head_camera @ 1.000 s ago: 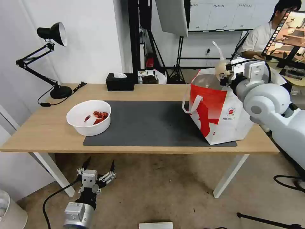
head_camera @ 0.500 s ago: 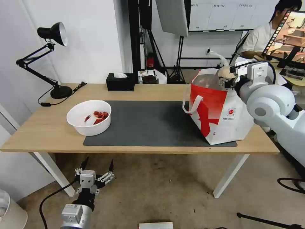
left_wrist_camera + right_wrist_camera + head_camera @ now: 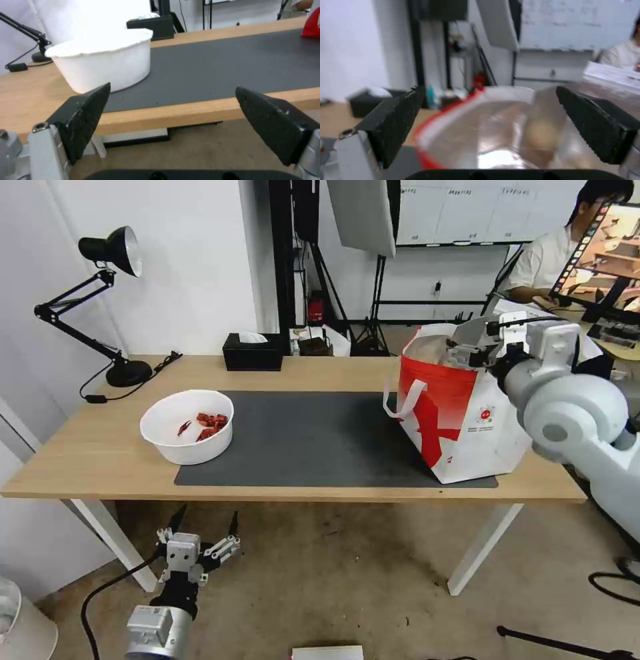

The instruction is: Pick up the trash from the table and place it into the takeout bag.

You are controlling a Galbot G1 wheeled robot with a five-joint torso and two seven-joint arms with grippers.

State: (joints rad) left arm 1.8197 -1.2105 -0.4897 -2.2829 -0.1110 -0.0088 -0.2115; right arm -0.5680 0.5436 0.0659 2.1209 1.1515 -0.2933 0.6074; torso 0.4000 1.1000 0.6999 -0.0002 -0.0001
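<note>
A plain white wall [image 3: 193, 260] stands behind the table [image 3: 100, 447], whose light-wood top rests on white legs. The floor [image 3: 347, 573] is mottled brownish concrete (a black cable [image 3: 610, 587] trails across it at the right). Black light stands [image 3: 293, 253] and a grey softbox panel [image 3: 363, 213] rise in the middle, with a whiteboard [image 3: 480, 210] on the far wall.

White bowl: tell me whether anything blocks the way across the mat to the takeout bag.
Nothing visible does. The white bowl sits at the mat's left edge, the takeout bag at its right end, and the mat between them is bare.
</note>
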